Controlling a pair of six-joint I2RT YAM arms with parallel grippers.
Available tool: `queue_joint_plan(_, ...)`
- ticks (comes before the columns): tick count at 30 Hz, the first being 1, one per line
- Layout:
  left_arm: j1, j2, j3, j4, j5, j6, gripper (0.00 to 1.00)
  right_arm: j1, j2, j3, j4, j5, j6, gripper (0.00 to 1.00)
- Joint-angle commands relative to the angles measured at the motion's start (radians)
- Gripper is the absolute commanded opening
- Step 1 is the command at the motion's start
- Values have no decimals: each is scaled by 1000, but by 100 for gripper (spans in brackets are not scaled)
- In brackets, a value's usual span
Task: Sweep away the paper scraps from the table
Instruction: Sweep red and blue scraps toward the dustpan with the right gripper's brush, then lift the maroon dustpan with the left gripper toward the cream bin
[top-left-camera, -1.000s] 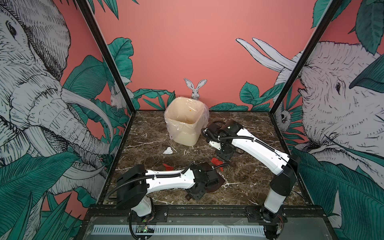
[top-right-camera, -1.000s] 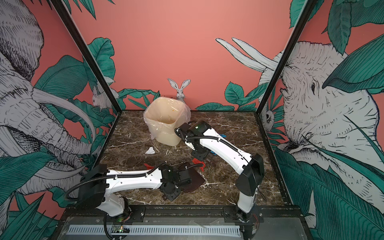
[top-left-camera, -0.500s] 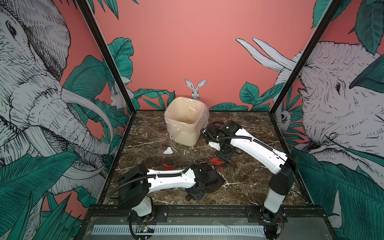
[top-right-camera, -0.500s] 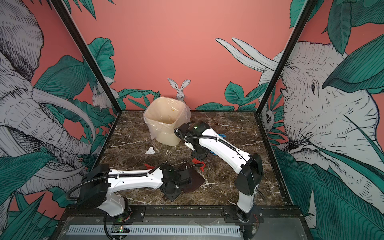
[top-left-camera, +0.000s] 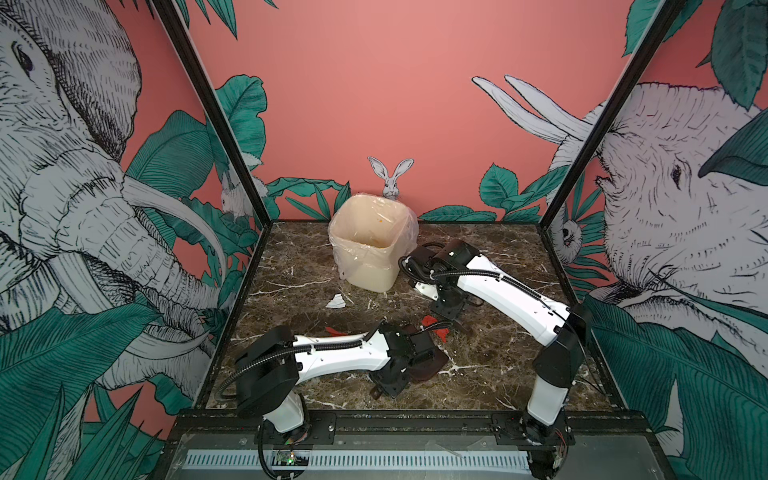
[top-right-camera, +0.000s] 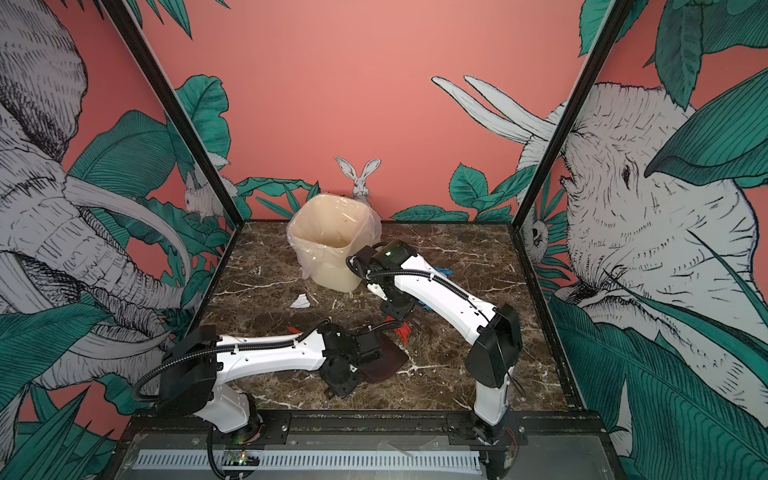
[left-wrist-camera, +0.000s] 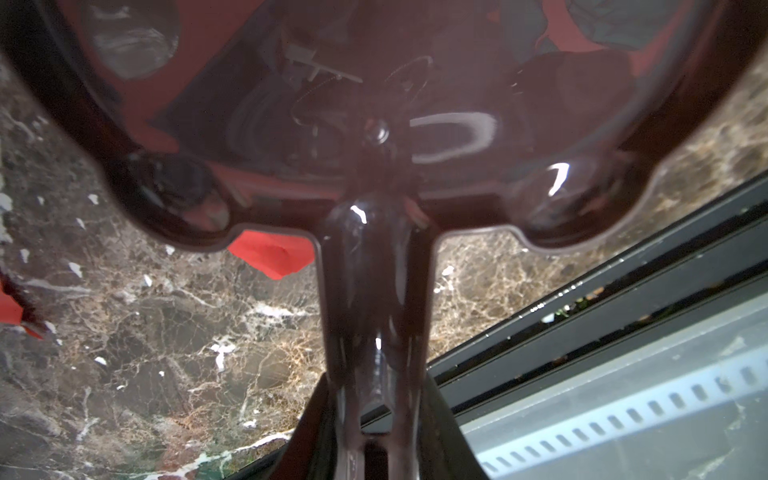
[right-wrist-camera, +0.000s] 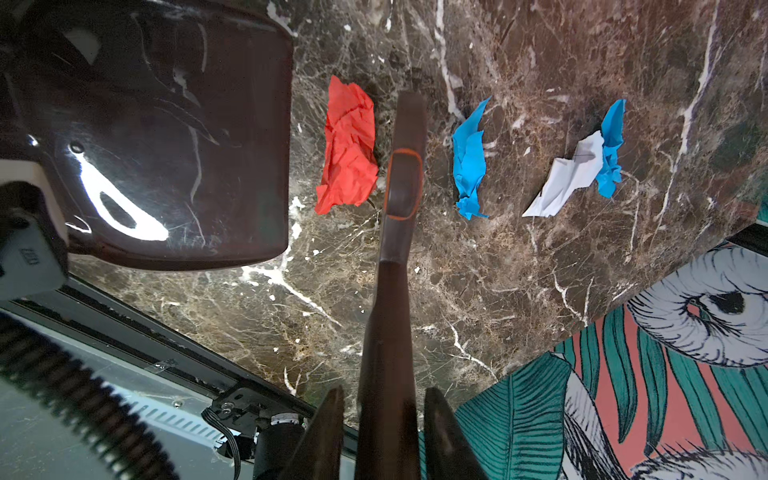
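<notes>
My left gripper is shut on the handle of a dark maroon dustpan, which lies low over the table. My right gripper is shut on a dark brush handle. Paper scraps lie around them. A red one sits between the pan's mouth and the brush. Two blue ones and a white one lie on the brush's far side. Another white scrap lies left of the bin, and another red scrap peeks from under the pan.
A cream bin lined with a clear bag stands at the back middle, just left of the right arm's wrist. A black frame edges the table's front. Patterned walls close in the left, right and back.
</notes>
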Motion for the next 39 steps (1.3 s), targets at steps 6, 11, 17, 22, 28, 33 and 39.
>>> queue_joint_plan(6,12,-3,10,-36,10,19,0,12,18,31,-32,-69,-15,0)
queue_joint_plan(11,15,1,17,-40,10,23,0,50,-2,40,-49,-171,-12,0)
queue_joint_plan(17,16,2,22,-47,2,26,0,89,-53,74,-76,-269,3,0)
queue_joint_plan(22,17,-4,25,-53,-9,23,0,97,-110,79,-74,-287,15,0)
queue_joint_plan(28,17,-5,28,-55,-9,22,0,82,-119,95,-94,-137,30,0)
queue_joint_plan(33,17,-6,34,-61,-14,22,0,53,-101,100,-91,-32,40,0)
queue_joint_plan(39,17,-34,46,-67,-55,17,0,14,-131,71,-44,55,70,0)
